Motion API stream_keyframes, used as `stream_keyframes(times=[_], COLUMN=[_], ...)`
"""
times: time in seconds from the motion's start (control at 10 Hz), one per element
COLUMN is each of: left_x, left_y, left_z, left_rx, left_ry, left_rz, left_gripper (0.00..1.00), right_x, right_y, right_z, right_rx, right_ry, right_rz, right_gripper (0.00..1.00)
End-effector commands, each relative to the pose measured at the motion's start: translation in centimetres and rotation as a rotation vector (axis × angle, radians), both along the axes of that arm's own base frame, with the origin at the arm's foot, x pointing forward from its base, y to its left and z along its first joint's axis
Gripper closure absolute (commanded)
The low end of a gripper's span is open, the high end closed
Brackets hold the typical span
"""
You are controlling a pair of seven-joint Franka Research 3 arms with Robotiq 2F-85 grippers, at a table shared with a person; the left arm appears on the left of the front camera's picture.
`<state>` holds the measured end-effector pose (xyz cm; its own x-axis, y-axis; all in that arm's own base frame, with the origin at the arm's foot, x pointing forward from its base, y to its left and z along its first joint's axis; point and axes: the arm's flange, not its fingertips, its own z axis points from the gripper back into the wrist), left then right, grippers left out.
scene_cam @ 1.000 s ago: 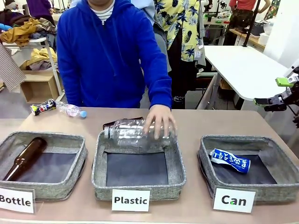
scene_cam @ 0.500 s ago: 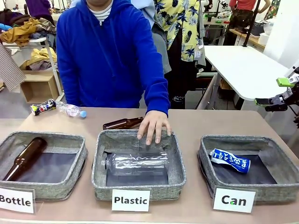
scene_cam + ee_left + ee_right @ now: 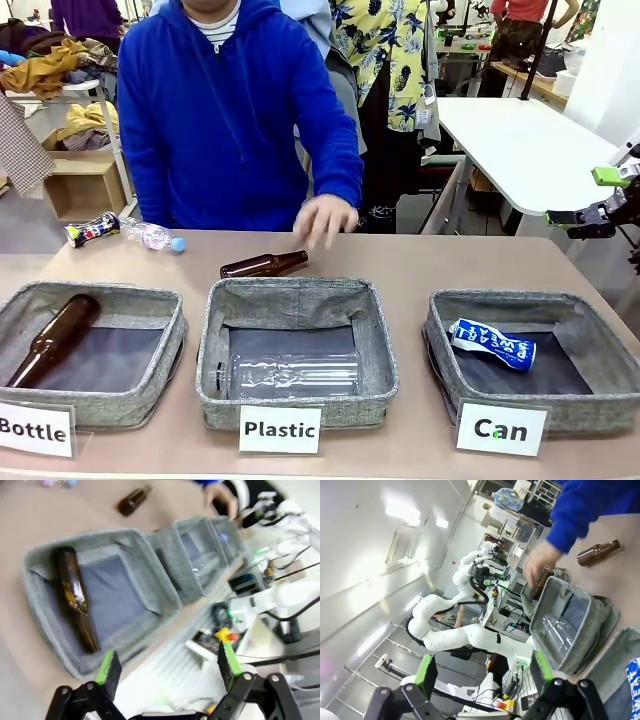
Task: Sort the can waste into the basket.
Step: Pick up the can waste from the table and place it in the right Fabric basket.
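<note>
blue can (image 3: 492, 344) flat in Can basket (image 3: 590, 318), table 4 o'clock: sorted | black can (image 3: 92, 229) loose at 10 o'clock, probably next pick | person's hand (image 3: 322, 217) hovers at 12 | left gripper (image 3: 167, 662), right gripper (image 3: 582, 197): jaws wide, empty, standing off, likely giving the person room

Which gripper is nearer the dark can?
Left. The left gripper hovers by the Bottle basket, on the dark can's side; the right gripper hangs past the table's opposite end.

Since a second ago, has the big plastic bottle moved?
Yes: from the far rim of the Plastic basket, the big plastic bottle dropped to its front wall.
</note>
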<state>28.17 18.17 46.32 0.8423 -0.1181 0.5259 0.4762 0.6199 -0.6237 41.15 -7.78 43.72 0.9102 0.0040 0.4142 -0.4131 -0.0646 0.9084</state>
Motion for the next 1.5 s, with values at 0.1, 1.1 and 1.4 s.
stream_keyframes(times=[0.1,1.1,1.4], left_x=[9.2,16.5,24.6], left_y=[-3.0,-5.3,-4.7], left_z=[5.4,7.5,6.9], left_rx=[0.431,0.744,0.761], left_ry=[-0.165,-0.304,-0.274], left_rz=[-0.097,-0.134,-0.377], left_gripper=[0.00,0.00,0.00], right_x=[-0.2,-0.2,-0.2], right_y=[-0.2,-0.2,-0.2], right_z=[0.1,0.1,0.1], right_rx=[0.001,0.001,0.001], right_ry=[-0.016,-0.016,-0.016], right_rz=[0.011,0.011,0.011], right_gripper=[0.00,0.00,0.00])
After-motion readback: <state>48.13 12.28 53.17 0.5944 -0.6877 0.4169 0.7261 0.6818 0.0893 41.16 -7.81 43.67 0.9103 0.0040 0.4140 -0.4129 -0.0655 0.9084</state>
